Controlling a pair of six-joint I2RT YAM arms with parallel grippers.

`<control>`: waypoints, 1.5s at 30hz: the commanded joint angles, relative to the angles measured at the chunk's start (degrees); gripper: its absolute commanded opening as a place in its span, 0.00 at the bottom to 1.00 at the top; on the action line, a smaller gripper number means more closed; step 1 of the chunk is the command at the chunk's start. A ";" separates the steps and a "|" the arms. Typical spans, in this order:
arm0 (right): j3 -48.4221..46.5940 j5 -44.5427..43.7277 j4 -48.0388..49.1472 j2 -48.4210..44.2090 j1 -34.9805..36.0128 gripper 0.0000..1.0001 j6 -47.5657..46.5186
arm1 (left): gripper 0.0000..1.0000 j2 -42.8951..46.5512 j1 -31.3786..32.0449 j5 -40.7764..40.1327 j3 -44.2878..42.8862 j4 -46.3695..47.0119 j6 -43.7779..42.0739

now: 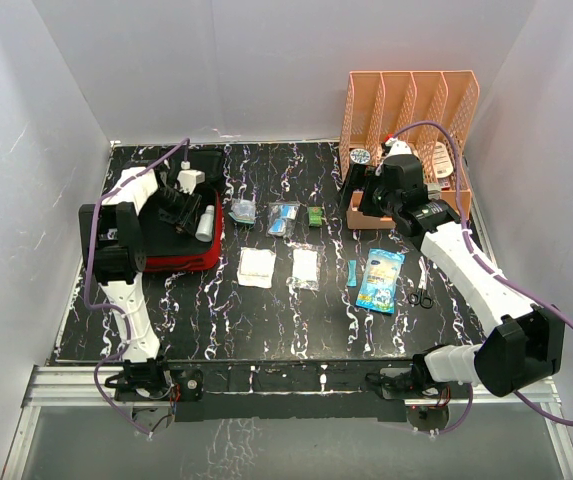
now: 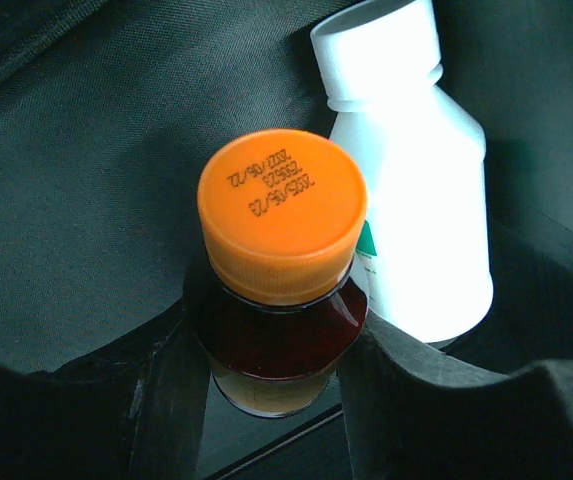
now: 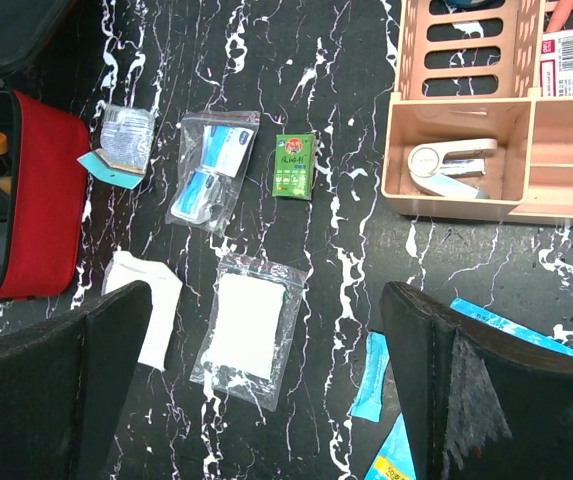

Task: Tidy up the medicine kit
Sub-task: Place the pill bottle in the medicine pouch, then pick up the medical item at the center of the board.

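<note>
The red medicine kit (image 1: pixel 184 262) lies open at the table's left, black lining up; its red wall also shows in the right wrist view (image 3: pixel 48 195). My left gripper (image 1: pixel 178 212) is inside it, shut on a brown bottle with an orange cap (image 2: pixel 281 215), with a finger against each side of the bottle's body. A white bottle (image 2: pixel 416 200) lies next to it in the kit (image 1: pixel 205 224). My right gripper (image 1: pixel 363 195) is open and empty (image 3: pixel 266 300), held above the table near the rack.
Loose on the table: a clear packet (image 3: pixel 126 135), a bag of blue-white items (image 3: pixel 211 170), a green packet (image 3: pixel 293 165), a white pad (image 3: pixel 156 300), bagged gauze (image 3: pixel 246 325), a blue sachet (image 3: pixel 371 375), a blue pouch (image 1: pixel 381 280), scissors (image 1: pixel 421 297). An orange-pink file rack (image 1: pixel 406 100) stands back right.
</note>
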State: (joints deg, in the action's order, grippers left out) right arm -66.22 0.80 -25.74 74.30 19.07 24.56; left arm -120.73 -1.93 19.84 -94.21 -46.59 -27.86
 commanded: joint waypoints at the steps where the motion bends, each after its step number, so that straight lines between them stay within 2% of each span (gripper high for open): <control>1: -1.90 -1.50 1.14 -2.07 0.18 0.98 0.32 | 0.00 0.76 0.17 0.62 -2.74 -1.49 0.69; 2: -1.83 -1.57 1.09 -2.01 0.18 0.98 0.32 | 0.00 0.64 0.13 1.01 -3.06 -2.08 0.92; 4: -1.77 -1.58 1.05 -1.97 0.18 0.98 0.23 | 0.08 0.70 0.14 1.61 -3.50 -3.15 1.32; 5: -1.60 -1.53 1.08 -1.87 0.18 0.98 0.23 | 0.17 1.20 0.11 2.01 -3.37 -3.62 1.66; 10: -1.13 -1.07 1.65 -1.49 0.18 0.98 0.23 | 0.43 2.26 0.11 2.40 -2.46 -4.59 1.72; 17: -0.55 -0.62 1.84 -1.74 0.13 0.98 0.32 | 0.72 3.03 0.14 2.25 -0.90 -4.63 2.54; 26: -0.03 -0.90 1.79 -2.39 0.18 0.98 0.14 | 0.75 6.47 0.15 1.33 -1.74 -3.02 3.92; 35: -0.35 -0.64 2.52 -1.35 0.17 0.98 0.05 | 0.78 10.02 1.07 1.33 -16.28 -9.16 6.43; 38: -0.70 -0.64 2.90 -0.56 0.18 0.98 -0.03 | 0.78 10.58 5.57 0.49 -21.09 -10.56 9.46; 45: -2.05 -2.09 2.44 -0.30 0.18 0.98 -0.12 | 0.78 7.23 25.92 -6.64 -27.74 -3.77 24.68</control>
State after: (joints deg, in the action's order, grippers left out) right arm -66.15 0.08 -25.63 74.61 19.07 24.51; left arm -112.77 13.56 16.49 -118.08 -51.96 -14.09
